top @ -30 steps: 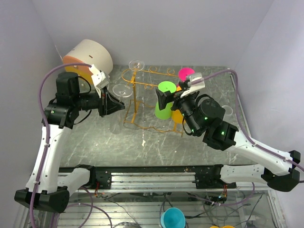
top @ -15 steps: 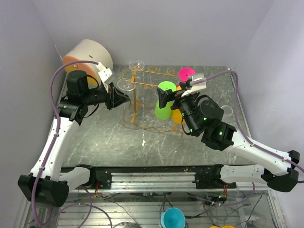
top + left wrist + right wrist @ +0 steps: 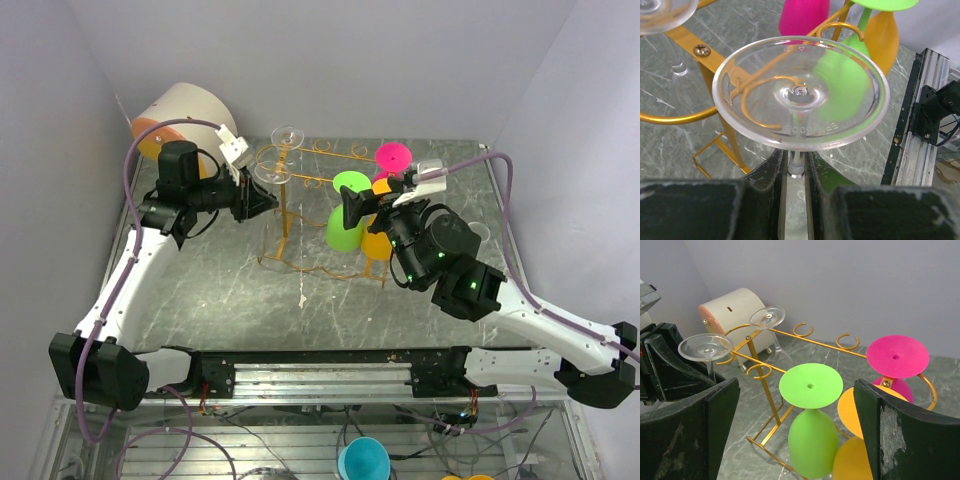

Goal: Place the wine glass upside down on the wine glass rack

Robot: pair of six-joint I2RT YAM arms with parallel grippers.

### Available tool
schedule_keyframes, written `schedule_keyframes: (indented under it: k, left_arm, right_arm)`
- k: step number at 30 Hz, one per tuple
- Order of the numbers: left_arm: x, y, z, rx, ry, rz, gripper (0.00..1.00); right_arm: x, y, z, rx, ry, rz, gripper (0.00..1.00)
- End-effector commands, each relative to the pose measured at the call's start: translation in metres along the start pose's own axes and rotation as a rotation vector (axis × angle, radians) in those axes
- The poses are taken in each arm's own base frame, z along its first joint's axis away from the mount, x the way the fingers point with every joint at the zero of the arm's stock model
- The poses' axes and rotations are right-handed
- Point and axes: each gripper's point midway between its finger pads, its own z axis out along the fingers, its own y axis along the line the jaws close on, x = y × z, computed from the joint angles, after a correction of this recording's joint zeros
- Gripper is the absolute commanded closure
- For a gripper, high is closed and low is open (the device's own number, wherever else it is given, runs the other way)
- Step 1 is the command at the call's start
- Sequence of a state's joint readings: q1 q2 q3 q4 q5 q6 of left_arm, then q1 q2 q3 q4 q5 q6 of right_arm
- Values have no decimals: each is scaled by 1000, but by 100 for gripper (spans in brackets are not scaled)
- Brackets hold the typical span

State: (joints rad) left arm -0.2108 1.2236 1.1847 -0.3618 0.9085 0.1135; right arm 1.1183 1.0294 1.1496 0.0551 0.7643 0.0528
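Lavender walls frame a grey marbled bench (image 3: 200,290), where the left gripper (image 3: 796,165) is clamped on the stem of a clear wine glass (image 3: 800,92). The glass is inverted, foot uppermost, just beside the left-end loop of the golden wine glass rack (image 3: 757,355). The right gripper (image 3: 355,207) hovers spread wide and empty near green (image 3: 811,430), pink (image 3: 897,357) and orange (image 3: 852,460) glasses hanging there.

So the wine glass (image 3: 800,95) is upside down at the left end of the wine glass rack (image 3: 283,210), with its stem between the left fingers (image 3: 765,170). A second glass (image 3: 288,135) hangs at the rack's back-left corner, and the drum (image 3: 190,115) is further left on the table (image 3: 220,290).
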Motion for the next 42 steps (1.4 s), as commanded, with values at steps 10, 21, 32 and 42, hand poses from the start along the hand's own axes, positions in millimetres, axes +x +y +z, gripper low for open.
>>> schedule_keyframes:
  k: [10,21,32,42]
  left_arm:
    - [-33,12,14,-37,-71,49,93]
    - [-25,25,19,-96,-50,19,89]
    - [-20,28,19,-121,-39,-1,70]
    - [-11,30,19,-135,-14,3,67]
  right_arm:
    - [7,-7,-4,21,15,16,4]
    - [27,-26,-2,134,89,30,3]
    - [60,-158,-13,587,235,117,2]
    - [104,-241,-45,810,367,149,10]
